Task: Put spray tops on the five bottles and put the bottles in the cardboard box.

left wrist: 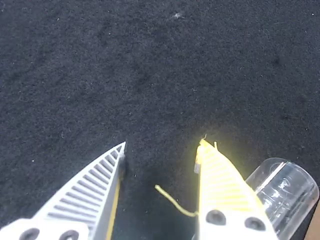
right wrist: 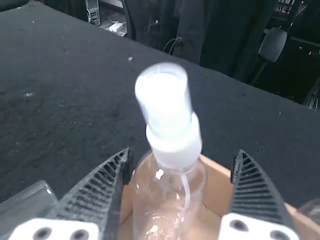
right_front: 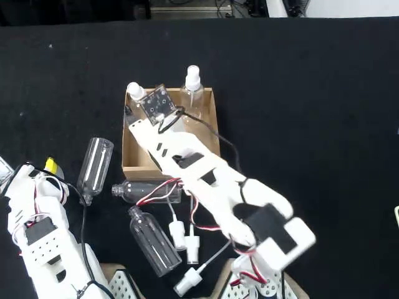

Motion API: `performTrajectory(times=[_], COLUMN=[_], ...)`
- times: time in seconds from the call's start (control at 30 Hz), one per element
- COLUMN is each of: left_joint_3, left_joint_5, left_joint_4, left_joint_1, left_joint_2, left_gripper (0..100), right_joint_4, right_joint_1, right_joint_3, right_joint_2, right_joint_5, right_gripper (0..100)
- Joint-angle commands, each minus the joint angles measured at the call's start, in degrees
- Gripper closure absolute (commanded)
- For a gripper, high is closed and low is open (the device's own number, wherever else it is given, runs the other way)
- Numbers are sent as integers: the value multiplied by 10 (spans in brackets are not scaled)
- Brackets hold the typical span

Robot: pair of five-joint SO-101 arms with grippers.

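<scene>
1. My right gripper [right wrist: 182,152] is over the far left corner of the cardboard box [right_front: 140,170]. Its jaws are spread on both sides of a capped bottle [right wrist: 165,200], which stands upright in the box. I see a gap on each side, so I judge that nothing is pinched.
2. A second capped bottle [right_front: 193,84] stands upright at the far right corner of the box. So two of the five bottles look finished.
3. Three bottles are left, all lying on the table [right_front: 312,93] with no top: the left bare bottle [right_front: 96,165], the middle bare bottle [right_front: 146,190] just near the box, and the near bare bottle [right_front: 153,240].
4. Three loose spray tops [right_front: 177,233] lie close together to the right of the near bare bottle.
5. My left gripper [left wrist: 162,144] is at the near left, low over the black cloth. Its jaws are spread and hold nothing; the left bare bottle is just beside it.
6. What remains, in my judgement: three tops to fit and three bottles to put in the box, a bit more than half the work.
</scene>
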State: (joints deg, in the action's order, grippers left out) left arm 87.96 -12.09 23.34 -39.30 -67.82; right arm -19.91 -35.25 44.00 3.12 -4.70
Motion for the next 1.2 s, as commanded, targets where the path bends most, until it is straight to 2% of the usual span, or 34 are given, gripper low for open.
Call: performTrajectory(times=[0.0,0.4,0.47,0.57,0.67,0.73,0.93,1.17], left_joint_3=[-26,-26,-26,-26,-26,-26,-26,-26], left_joint_5=[-1,-1,-1,-1,-1,-1,-1,-1], left_joint_4=[-12,-12,-12,-12,-12,-12,-12,-12], left_joint_1=[-4,-3,-3,-1,-2,0,0,0], left_joint_2=[-7,-7,-7,-7,-7,-7,-7,-7], left_gripper=[802,802,802,802,802,802,802,802], right_joint_4=[83,457,463,453,448,447,451,446], right_joint_1=[-3,-5,-11,-13,-15,-15,-15,-15], right_joint_3=[-4,0,9,17,13,-1,-55,-89], right_joint_2=[-90,-297,-300,-291,-260,-225,-123,-73], right_joint_5=[4,9,54,131,149,153,154,154], right_gripper=[733,735,783,986,948,988,989,988])
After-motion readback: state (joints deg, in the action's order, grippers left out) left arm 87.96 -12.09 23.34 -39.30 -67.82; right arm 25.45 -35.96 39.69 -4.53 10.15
